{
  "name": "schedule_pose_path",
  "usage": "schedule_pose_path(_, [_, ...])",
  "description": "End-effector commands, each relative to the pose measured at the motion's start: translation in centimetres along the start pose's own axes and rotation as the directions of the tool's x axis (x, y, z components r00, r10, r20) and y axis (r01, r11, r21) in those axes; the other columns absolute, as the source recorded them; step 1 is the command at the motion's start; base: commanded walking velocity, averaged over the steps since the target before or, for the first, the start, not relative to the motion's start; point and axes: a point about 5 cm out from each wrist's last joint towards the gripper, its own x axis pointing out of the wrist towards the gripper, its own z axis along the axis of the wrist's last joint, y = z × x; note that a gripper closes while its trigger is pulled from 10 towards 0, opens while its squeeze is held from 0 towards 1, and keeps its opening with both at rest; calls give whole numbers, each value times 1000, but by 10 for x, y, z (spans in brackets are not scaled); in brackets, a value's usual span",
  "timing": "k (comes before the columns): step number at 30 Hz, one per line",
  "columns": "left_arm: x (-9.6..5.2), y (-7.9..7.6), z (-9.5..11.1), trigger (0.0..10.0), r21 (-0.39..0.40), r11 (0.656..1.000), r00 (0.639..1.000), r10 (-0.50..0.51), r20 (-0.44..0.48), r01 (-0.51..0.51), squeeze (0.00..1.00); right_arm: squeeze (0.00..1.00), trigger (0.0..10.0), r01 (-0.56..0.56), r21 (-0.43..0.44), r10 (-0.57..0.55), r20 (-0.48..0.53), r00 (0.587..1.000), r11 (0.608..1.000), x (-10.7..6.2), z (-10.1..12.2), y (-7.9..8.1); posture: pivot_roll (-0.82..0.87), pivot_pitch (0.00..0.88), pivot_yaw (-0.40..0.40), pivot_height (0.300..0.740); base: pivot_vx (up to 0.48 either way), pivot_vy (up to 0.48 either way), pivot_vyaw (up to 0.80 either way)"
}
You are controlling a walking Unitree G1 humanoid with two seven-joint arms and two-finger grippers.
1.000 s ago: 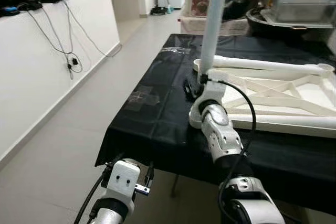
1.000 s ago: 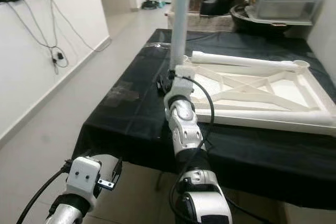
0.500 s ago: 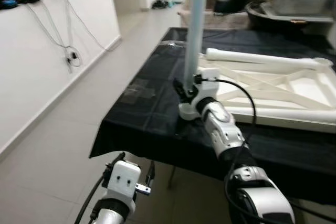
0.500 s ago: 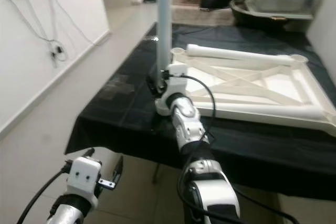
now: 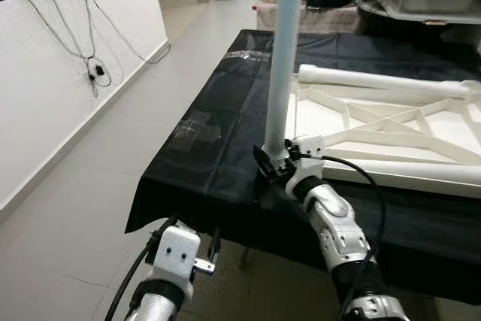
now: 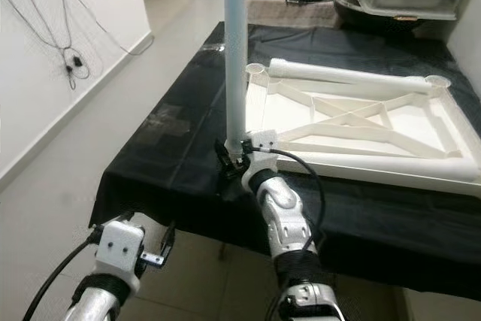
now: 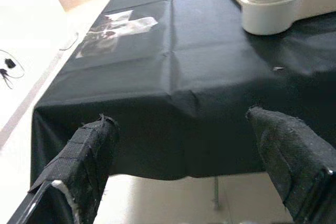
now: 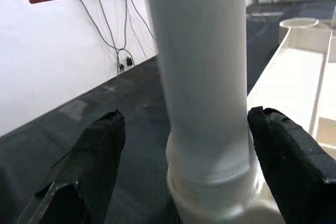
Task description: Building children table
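One white table frame (image 5: 391, 129) lies upside down on a black-covered table (image 5: 218, 155), with a pale table leg (image 5: 284, 50) standing upright in its near-left corner socket. Right gripper (image 5: 272, 165) sits at the leg's base; left gripper (image 5: 192, 249) hangs below the table's front edge, over the tiled floor (image 5: 98, 186).

Left wrist view: two black fingers (image 7: 84, 156) spread wide apart, nothing between them; a threaded white socket (image 7: 270, 3) of the frame rests on the cloth beyond.

Right wrist view: the leg stands between the fingers (image 8: 100, 145), which flank it on both sides with gaps visible, not clamped.
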Motion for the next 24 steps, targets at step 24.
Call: schedule_pose_path(24, [-11, 42, 16, 10000, 20, 958, 957, 286, 40, -287, 0, 0, 10000, 72, -103, -75, -22, 997, 992, -31, -6, 13, 47, 33, 1, 740, 0, 0, -312])
